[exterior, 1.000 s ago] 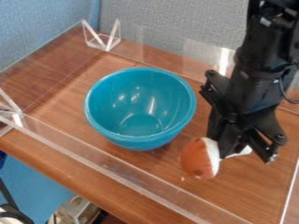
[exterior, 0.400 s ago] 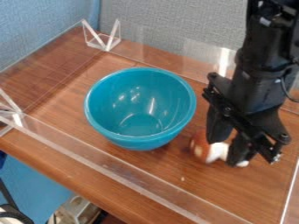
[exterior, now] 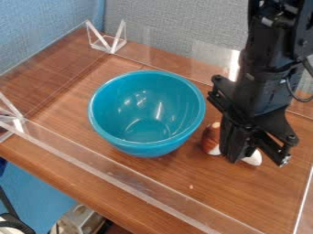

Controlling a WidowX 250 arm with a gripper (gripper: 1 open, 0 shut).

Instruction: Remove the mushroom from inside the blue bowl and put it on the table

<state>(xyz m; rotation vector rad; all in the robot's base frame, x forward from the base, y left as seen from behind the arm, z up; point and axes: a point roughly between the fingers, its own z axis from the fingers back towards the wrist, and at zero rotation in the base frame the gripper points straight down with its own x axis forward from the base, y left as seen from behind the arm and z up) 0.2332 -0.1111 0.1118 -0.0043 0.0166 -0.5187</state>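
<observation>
The blue bowl (exterior: 146,111) stands empty on the wooden table (exterior: 73,73), left of centre. The mushroom (exterior: 213,138) is on the tabletop just right of the bowl, its orange-brown cap showing and its white stem sticking out to the right of the black fingers. My gripper (exterior: 246,151) points straight down right beside the mushroom, its tips low over the table. Its fingers are drawn together and look shut. They stand to the right of the cap rather than around it.
Low clear acrylic walls (exterior: 110,174) run along the table's edges, with a clear triangular bracket (exterior: 105,38) at the back left corner. The black arm (exterior: 263,64) rises over the right side. Bare wood lies in front of the bowl and the gripper.
A second ago the mushroom hung tilted at the fingertips, nearer the front wall. It now rests on the table a little farther back, beside the fingers. The arm has hardly moved.
</observation>
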